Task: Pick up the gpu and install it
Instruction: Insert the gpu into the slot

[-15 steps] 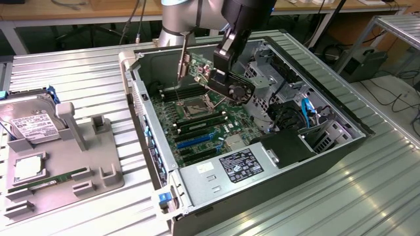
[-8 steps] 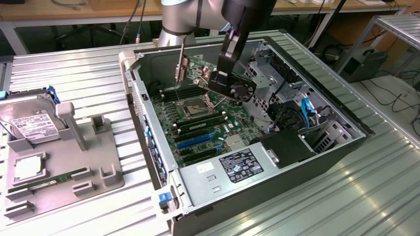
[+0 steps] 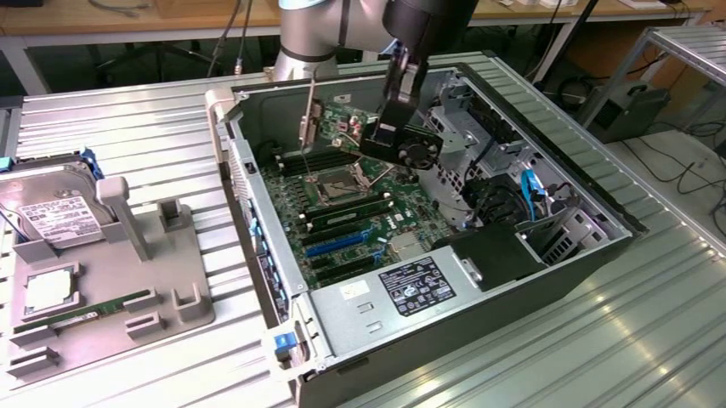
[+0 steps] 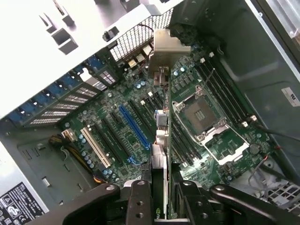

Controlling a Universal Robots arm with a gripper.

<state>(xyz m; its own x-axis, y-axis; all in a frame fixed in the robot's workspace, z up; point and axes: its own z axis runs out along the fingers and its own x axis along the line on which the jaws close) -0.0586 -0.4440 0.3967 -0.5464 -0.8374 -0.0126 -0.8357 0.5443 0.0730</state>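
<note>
The gpu (image 3: 346, 123) hangs on edge above the open computer case (image 3: 590, 246), over the motherboard (image 3: 352, 217). It has a green board, a black heatsink with a small round fan (image 3: 417, 153), and a long silver bracket (image 3: 309, 119) pointing down toward the case's rear wall. My gripper (image 3: 392, 127) is shut on the card from above. The wrist view looks along the card's thin edge (image 4: 161, 126), with the bracket (image 4: 164, 51) at the far end. A black finger (image 4: 140, 201) presses each side of it. Below lie the blue slot (image 4: 133, 126) and the CPU socket (image 4: 211, 117).
A grey tray (image 3: 170, 289) at the exterior view's left holds a silver hard drive (image 3: 57, 212), a RAM stick (image 3: 91, 310) and a chip (image 3: 46, 289). Inside the case are the power supply (image 3: 414, 285), drive cages and blue cables (image 3: 528, 191). The case stands on a ribbed metal table (image 3: 148, 144).
</note>
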